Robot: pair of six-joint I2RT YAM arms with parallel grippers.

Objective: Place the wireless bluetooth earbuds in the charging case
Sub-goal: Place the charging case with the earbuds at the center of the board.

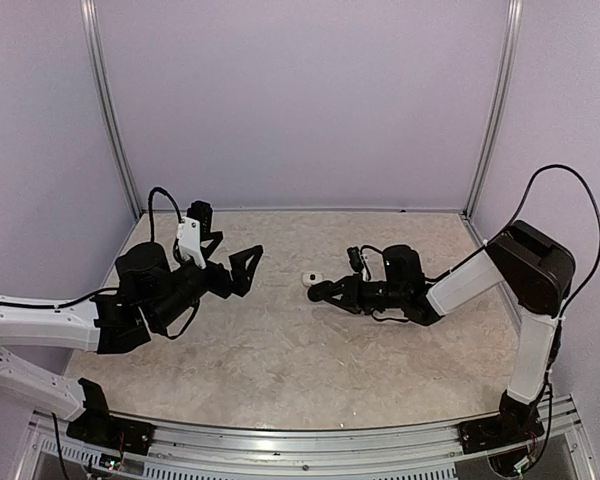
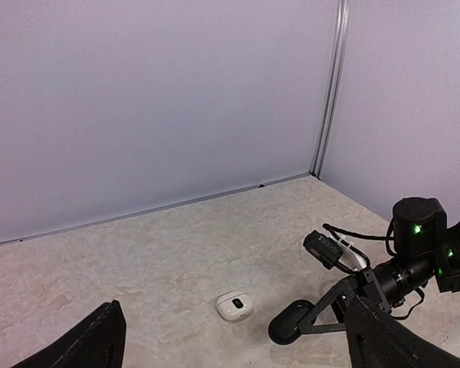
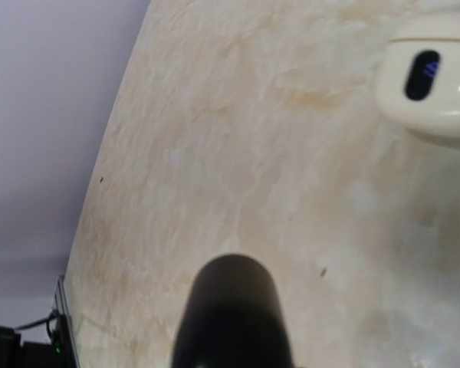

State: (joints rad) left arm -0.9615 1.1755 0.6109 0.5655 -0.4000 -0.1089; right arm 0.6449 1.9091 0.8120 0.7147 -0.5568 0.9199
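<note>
A white pebble-shaped case (image 1: pixel 310 277) lies on the table mid-field, with a small dark oval mark on top. It also shows in the left wrist view (image 2: pixel 234 305) and at the top right of the right wrist view (image 3: pixel 433 80). My right gripper (image 1: pixel 321 292) reaches left, low over the table, and is shut on a black pebble-shaped case (image 2: pixel 290 322), just right of the white one. The black case fills the lower middle of the right wrist view (image 3: pixel 230 314). My left gripper (image 1: pixel 230 256) is open and empty, raised well left of both cases. No earbuds show.
Pale walls with metal corner posts (image 1: pixel 112 120) close in the table on three sides. The right arm's wrist camera and cable (image 2: pixel 331 251) stick up behind its fingers. Bare marbled tabletop (image 1: pixel 280 350) lies between the arms and the near rail.
</note>
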